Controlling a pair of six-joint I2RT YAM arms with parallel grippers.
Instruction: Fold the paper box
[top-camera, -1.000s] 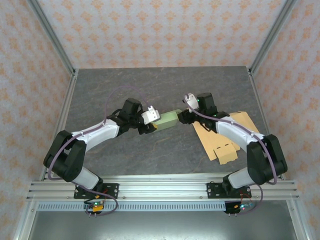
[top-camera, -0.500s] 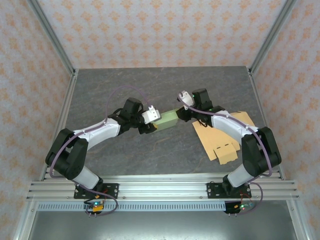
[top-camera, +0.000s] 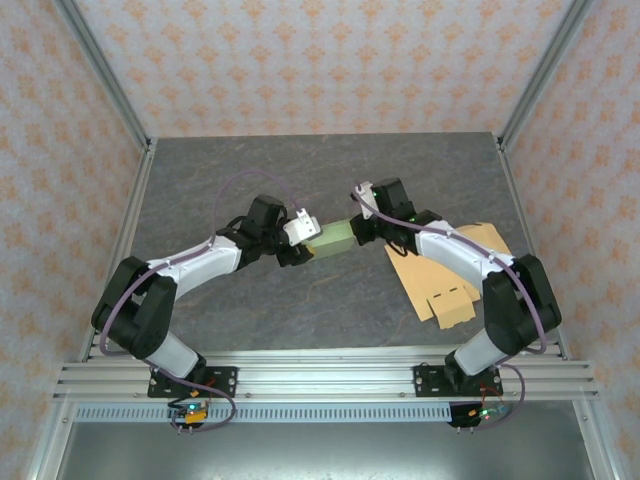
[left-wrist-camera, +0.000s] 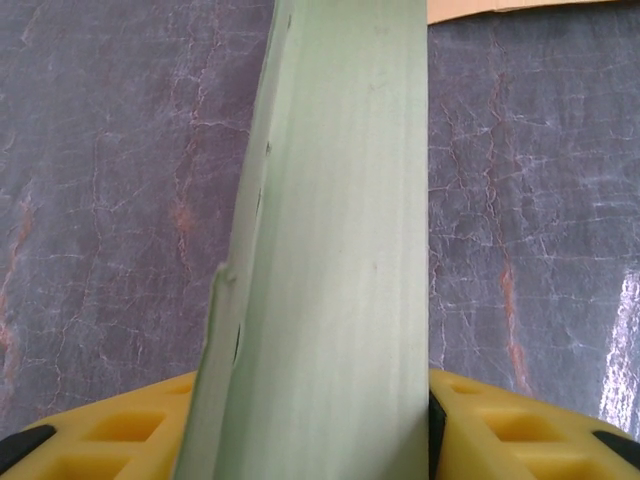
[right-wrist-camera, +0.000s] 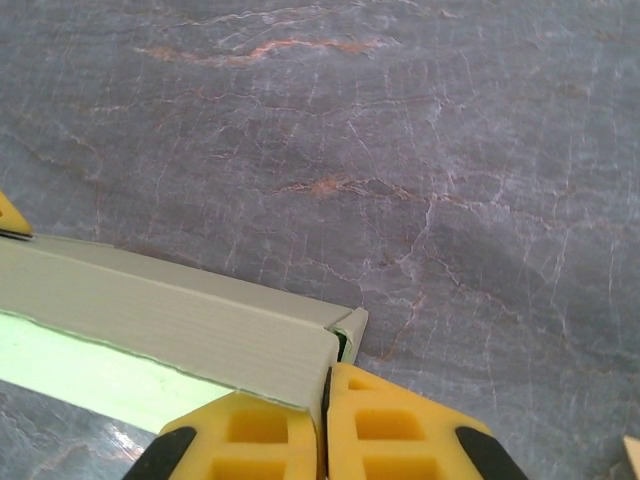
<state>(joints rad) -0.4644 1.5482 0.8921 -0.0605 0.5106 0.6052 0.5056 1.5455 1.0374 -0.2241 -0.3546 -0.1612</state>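
left fingers (left-wrist-camera: 110, 440) clamp the paper box (top-camera: 335, 238) at its 9 o'clock end. right fingers (right-wrist-camera: 390, 430) pinch its 3 o'clock corner.

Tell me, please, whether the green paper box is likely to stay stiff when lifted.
Probably light: the green box is held at its ends by the left gripper and right gripper. Its thin walls would likely flex if squeezed.

Black-and-white arms (top-camera: 195, 262) carry purple cables (top-camera: 247, 178), yellow tool pads (right-wrist-camera: 250, 430)
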